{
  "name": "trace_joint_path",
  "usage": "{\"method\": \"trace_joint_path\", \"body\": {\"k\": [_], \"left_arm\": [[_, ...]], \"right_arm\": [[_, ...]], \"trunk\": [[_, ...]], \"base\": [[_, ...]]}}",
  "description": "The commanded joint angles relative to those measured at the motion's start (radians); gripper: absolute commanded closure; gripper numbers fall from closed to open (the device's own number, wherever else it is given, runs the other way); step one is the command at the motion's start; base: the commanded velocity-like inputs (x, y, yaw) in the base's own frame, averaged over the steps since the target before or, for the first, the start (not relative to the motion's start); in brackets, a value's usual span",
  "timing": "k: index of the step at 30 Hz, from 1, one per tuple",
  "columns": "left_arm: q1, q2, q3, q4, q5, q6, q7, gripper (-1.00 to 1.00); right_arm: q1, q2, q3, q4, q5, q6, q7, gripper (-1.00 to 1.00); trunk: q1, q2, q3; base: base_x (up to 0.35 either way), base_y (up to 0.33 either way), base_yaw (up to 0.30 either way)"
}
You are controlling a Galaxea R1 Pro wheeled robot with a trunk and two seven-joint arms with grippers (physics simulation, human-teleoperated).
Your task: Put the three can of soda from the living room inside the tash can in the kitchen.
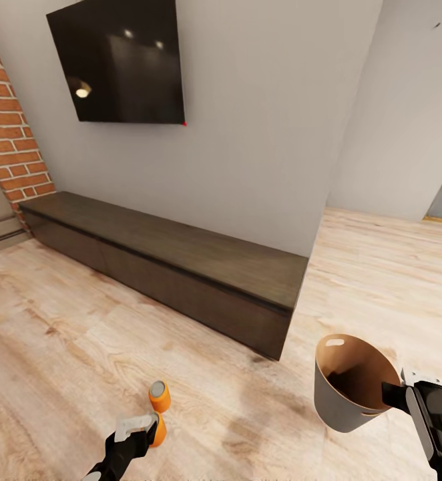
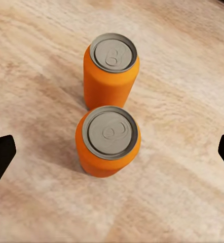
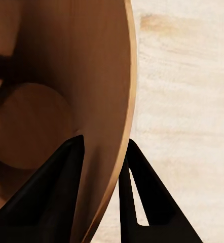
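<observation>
At the far left stood a red brick column [image 1: 7, 133], with a black TV [image 1: 117, 60] on the grey wall above a long low dark cabinet [image 1: 181, 260]. Near the lower left, the left gripper [image 1: 144, 427] hung with fingers spread wide apart over two orange soda cans [image 2: 111, 139] standing upright and close together on the wood floor [image 1: 61, 347], the nearer can between its fingers. At the right, the right gripper [image 1: 393, 395] was clamped on the rim of the trash can [image 1: 344, 401], one finger inside and one outside.
</observation>
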Motion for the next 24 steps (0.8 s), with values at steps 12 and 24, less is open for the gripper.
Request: {"method": "trace_joint_path", "body": {"k": [12, 24], "left_arm": [[0.0, 0.0, 0.0, 0.0, 0.0, 0.0, 0.0, -1.0], [0.0, 0.0, 0.0, 0.0, 0.0, 0.0, 0.0, -1.0]], "right_arm": [[-0.001, 0.0, 0.0, -0.001, -0.006, 0.0, 0.002, 1.0], [-0.001, 0.0, 0.001, -0.002, -0.006, 0.0, 0.002, 1.0]], "trunk": [[0.0, 0.0, -0.019], [0.0, 0.0, -0.038]], "base": [[0.0, 0.0, 0.0], [0.0, 0.0, 0.0]]}}
